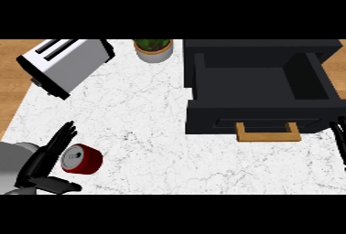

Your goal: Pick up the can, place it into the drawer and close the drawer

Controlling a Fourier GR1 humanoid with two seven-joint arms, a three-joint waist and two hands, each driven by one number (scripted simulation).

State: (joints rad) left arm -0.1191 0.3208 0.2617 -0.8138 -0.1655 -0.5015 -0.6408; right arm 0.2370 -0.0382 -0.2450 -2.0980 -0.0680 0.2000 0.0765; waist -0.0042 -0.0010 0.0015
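Counter layout:
- Toaster back left, set askew, its left end over the counter's left edge.
- Plant back centre, between the toaster and the drawer, close to both.
- Drawer back right, pulled out toward the robot. Handle on its near face, at that face's middle.
- Can front left on the counter, well apart from the drawer.
- Left hand at the can's left: fingers alongside it, thumb in front of it, can between the two.
- Right hand at the right edge, just right of the handle.
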